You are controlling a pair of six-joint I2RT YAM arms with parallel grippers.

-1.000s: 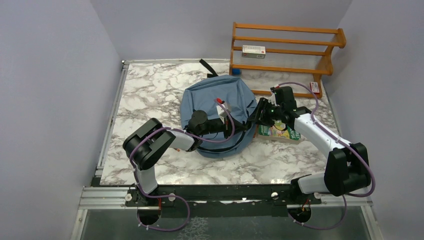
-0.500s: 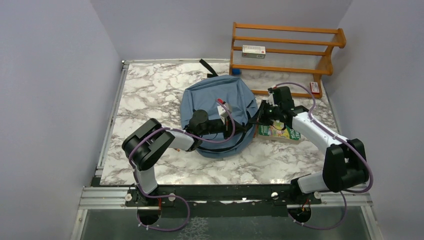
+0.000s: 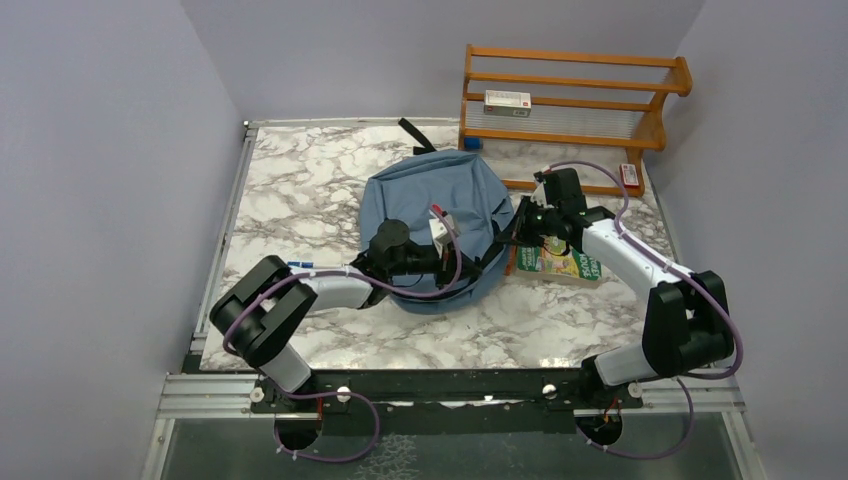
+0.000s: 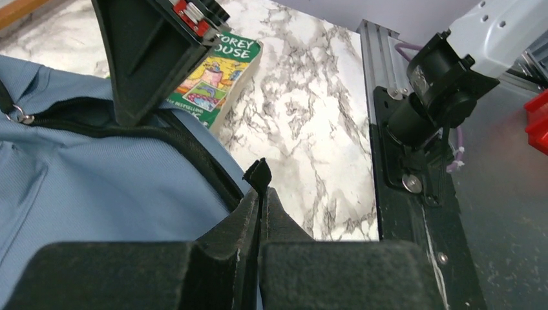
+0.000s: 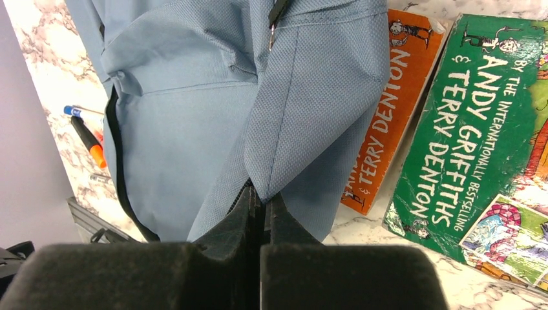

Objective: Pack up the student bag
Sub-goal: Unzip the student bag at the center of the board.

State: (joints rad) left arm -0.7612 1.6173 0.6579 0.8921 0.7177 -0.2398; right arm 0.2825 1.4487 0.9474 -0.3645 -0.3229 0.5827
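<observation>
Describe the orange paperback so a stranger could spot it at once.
Find the blue student bag in the middle of the marble table. Two paperbacks lie at its right edge. The orange paperback is the one partly under the bag's fabric; the green paperback beside it lies clear of it.

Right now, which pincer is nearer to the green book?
Right. The right pincer grips the bag fabric close to the green book; the left pincer pinches a black tab at the bag's edge, farther off.
</observation>
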